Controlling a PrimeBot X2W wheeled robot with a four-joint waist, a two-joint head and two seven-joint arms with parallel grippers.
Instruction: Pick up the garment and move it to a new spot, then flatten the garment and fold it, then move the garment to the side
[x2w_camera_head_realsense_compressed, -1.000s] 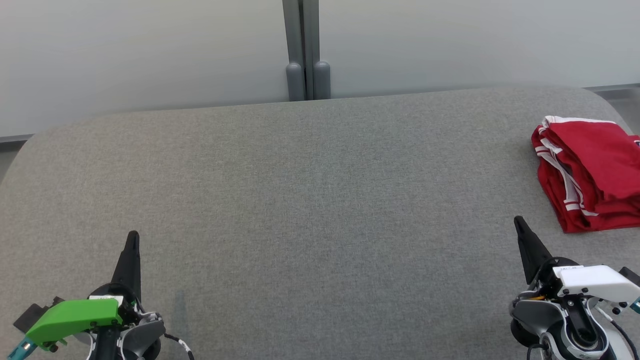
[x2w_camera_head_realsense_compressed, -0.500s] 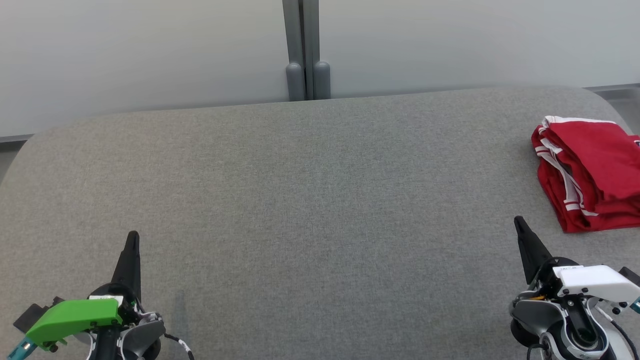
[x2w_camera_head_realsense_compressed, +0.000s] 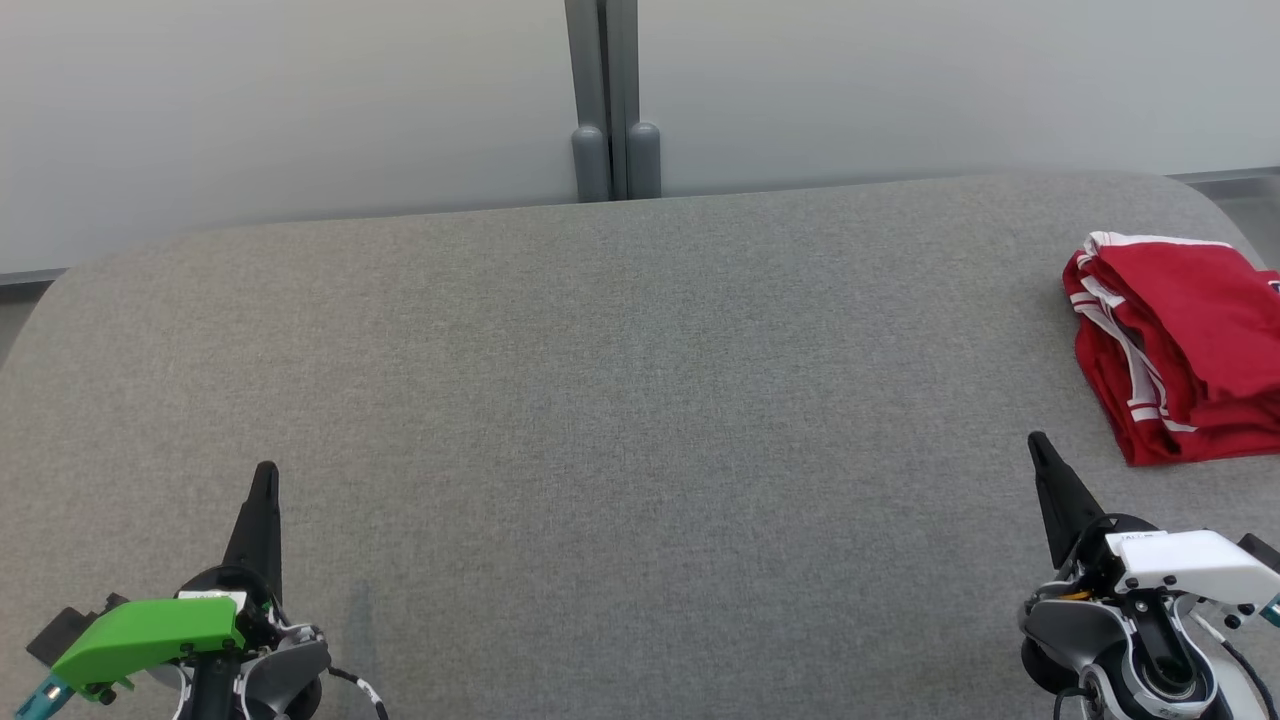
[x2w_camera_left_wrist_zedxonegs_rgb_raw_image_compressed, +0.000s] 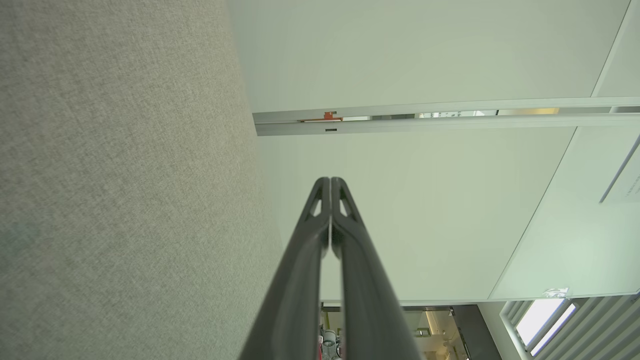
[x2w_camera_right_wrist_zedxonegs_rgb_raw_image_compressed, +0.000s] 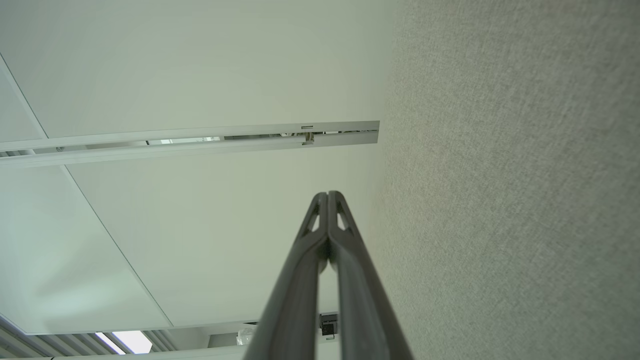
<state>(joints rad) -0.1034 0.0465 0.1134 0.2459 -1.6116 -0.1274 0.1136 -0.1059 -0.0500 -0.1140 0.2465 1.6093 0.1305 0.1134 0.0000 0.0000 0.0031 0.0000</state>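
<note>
The garment (x2w_camera_head_realsense_compressed: 1185, 345) is red with white stripes and lies folded in a compact stack at the far right edge of the grey fabric table (x2w_camera_head_realsense_compressed: 620, 400). My right gripper (x2w_camera_head_realsense_compressed: 1037, 441) rests near the front right, a little in front and to the left of the garment, not touching it. Far from the garment, my left gripper (x2w_camera_head_realsense_compressed: 265, 469) sits at the front left. Both are shut with nothing between their fingers, as the left wrist view (x2w_camera_left_wrist_zedxonegs_rgb_raw_image_compressed: 330, 180) and the right wrist view (x2w_camera_right_wrist_zedxonegs_rgb_raw_image_compressed: 327, 194) show fingertips pressed together.
A pale wall with a grey vertical post (x2w_camera_head_realsense_compressed: 610, 100) runs behind the table's rounded back edge. The wrist views look along the table surface toward pale wall panels.
</note>
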